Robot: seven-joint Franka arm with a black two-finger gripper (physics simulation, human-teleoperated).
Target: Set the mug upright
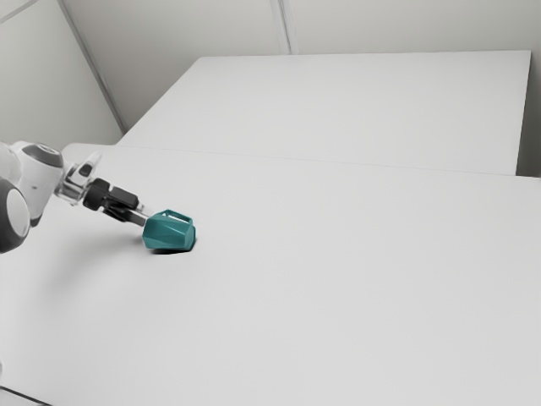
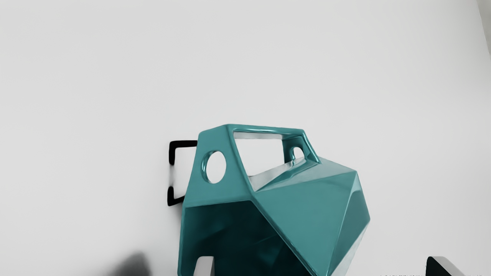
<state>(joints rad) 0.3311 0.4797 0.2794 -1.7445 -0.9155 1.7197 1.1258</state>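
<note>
The teal faceted mug [image 1: 169, 233] lies on its side on the white table, its handle uppermost. At its side nearer the arm is my gripper [image 1: 144, 216], the fingertips close to the mug. In the wrist view the mug [image 2: 303, 207] shows its dark mouth and the handle with round holes. My gripper [image 2: 322, 265] is open there, its fingers wide apart: one overlaps the mouth, the other stands off past the mug's faceted outside. Whether either finger touches the mug, I cannot tell.
The white table [image 1: 338, 279] extends around the mug. Another white surface [image 1: 355, 110] adjoins it at the back, below pale walls. A thin dark cable [image 1: 25, 396] runs at the exterior view's lower left.
</note>
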